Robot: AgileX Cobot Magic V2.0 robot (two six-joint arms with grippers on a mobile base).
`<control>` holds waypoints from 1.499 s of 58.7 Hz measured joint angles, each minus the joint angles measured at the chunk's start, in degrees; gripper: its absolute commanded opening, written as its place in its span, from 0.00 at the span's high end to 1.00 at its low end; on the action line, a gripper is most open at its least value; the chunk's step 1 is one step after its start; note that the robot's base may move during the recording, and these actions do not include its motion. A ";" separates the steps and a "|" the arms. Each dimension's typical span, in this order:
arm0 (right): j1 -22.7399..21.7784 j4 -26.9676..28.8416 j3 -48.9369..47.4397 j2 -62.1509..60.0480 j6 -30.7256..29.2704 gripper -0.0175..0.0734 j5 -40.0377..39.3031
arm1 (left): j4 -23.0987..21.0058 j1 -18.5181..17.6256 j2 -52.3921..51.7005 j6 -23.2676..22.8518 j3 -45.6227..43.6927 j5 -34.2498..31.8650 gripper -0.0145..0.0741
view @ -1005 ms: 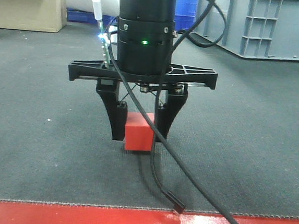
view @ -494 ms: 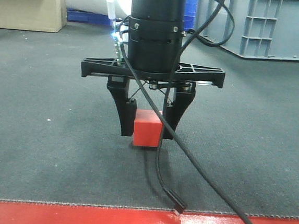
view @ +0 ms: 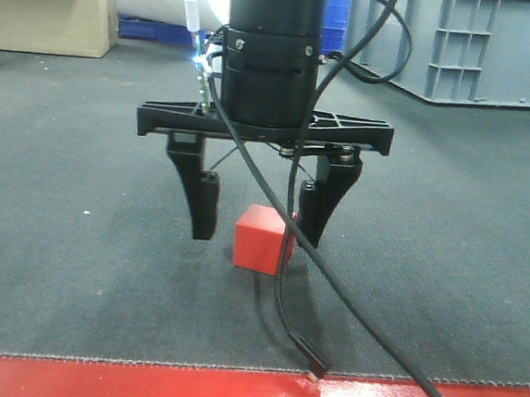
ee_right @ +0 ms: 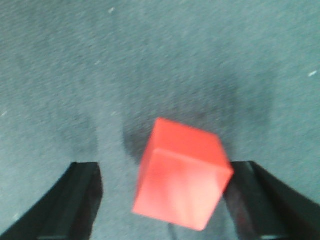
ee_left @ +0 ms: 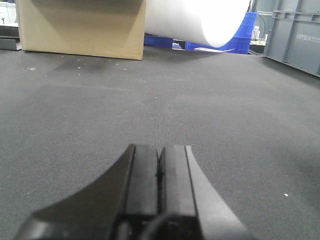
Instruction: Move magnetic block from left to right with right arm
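Observation:
The magnetic block point(view: 263, 239), a plain red cube, is down at the dark mat between the spread fingers of my right gripper point(view: 256, 237). It is next to the finger on the right of the front view and well apart from the other finger point(view: 204, 204). In the right wrist view the block point(ee_right: 182, 176) looks tilted and blurred, close to the right-hand finger point(ee_right: 257, 200), with the right gripper point(ee_right: 167, 205) open around it. My left gripper point(ee_left: 160, 150) is shut with nothing between its pads, well above bare mat.
A black cable point(view: 349, 303) hangs across the front of the right gripper down to a red strip point(view: 137, 387) at the mat's near edge. At the back stand a cardboard box point(view: 45, 3), blue crates point(view: 150, 29) and a grey crate point(view: 483, 46).
The right gripper first moved slightly right holding the block, then its jaws opened and let the block go. The block has dropped a little and turned.

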 measured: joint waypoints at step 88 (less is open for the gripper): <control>-19.21 0.22 33.91 -41.18 -23.85 0.75 -20.57 | 0.00 0.00 0.00 0.00 0.00 0.00 0.97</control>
